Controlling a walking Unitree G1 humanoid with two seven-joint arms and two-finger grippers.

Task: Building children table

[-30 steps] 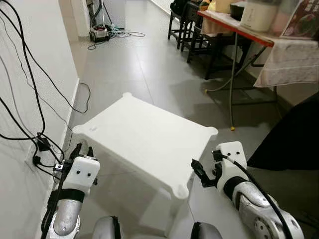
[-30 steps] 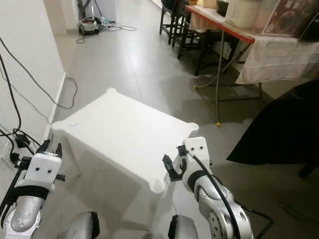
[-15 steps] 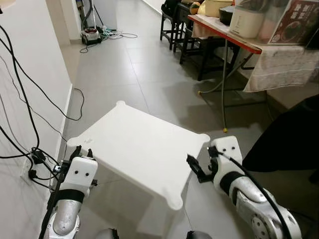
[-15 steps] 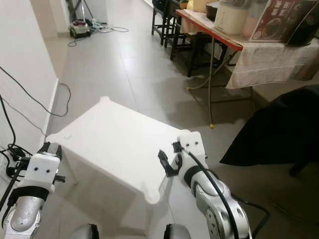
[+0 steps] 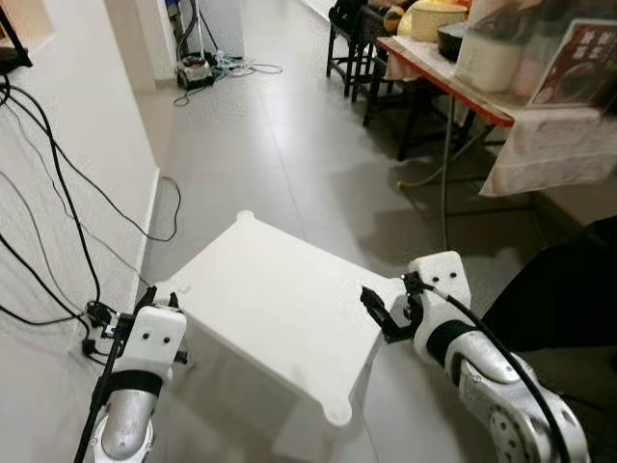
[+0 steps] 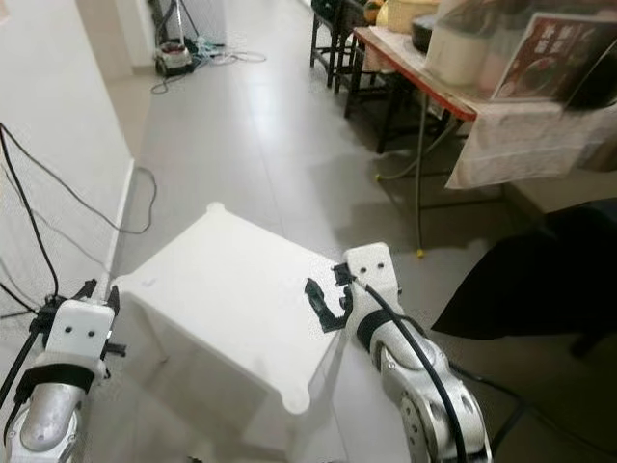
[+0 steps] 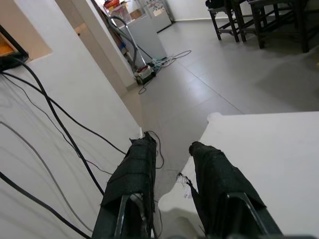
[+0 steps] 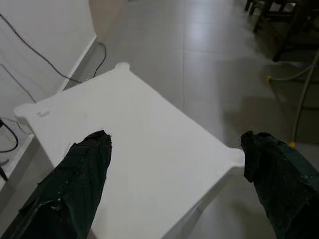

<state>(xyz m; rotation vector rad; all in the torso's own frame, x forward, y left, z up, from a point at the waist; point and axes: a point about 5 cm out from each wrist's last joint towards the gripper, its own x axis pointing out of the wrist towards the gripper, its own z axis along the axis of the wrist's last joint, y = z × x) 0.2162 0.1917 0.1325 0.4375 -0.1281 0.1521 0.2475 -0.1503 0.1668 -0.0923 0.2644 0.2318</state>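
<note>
A small white children's table (image 5: 280, 318) with rounded corner knobs stands upright on the grey tile floor in front of me. My left gripper (image 5: 159, 301) is at the table's left corner, its fingers open, with the corner (image 7: 214, 118) just beyond the fingertips (image 7: 144, 144). My right gripper (image 5: 376, 311) is at the right edge near the right corner, wide open. In the right wrist view the tabletop (image 8: 134, 119) lies between and beyond the two spread fingers (image 8: 97, 142). Neither gripper holds anything.
A white wall runs along my left, with black cables and a plug strip (image 5: 96, 316) at floor level. Far right stands a folding table (image 5: 453, 87) loaded with pots, with dark chairs (image 5: 362, 29) behind it. A black mass (image 5: 578, 280) lies at right.
The whole picture has shifted, so the camera moved. Both grippers stay at the table's left and right sides, with no visible change in their fingers.
</note>
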